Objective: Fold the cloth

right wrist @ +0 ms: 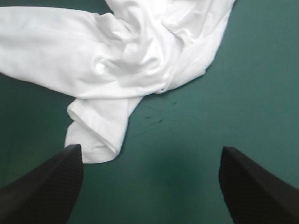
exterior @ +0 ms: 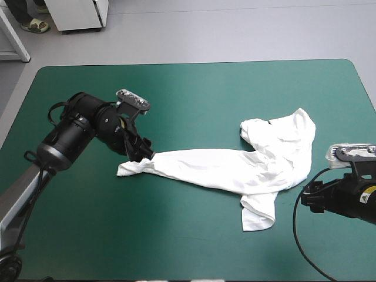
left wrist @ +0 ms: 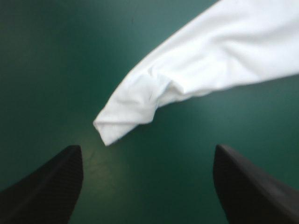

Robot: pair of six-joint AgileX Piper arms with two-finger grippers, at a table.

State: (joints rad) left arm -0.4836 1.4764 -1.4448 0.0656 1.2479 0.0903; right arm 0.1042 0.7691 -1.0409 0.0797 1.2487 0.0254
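Note:
The white T-shirt [exterior: 247,170] lies stretched out across the teal-green table, a long narrow tail reaching left and a crumpled mass at the right. My left gripper [exterior: 141,154] hovers at the tail's left tip, open, with the tip [left wrist: 117,126] just ahead of its fingers and nothing between them. My right gripper [exterior: 305,197] sits at the right, just off the shirt's right side, open too. In the right wrist view the bunched shirt [right wrist: 126,60] lies ahead, and a sleeve end [right wrist: 96,135] lies on the table well below the fingers.
Bare teal-green cover [exterior: 176,100] stretches beyond and in front of the shirt. The table's far edge [exterior: 194,62] runs along the top, with a white cabinet [exterior: 76,14] on the floor beyond it.

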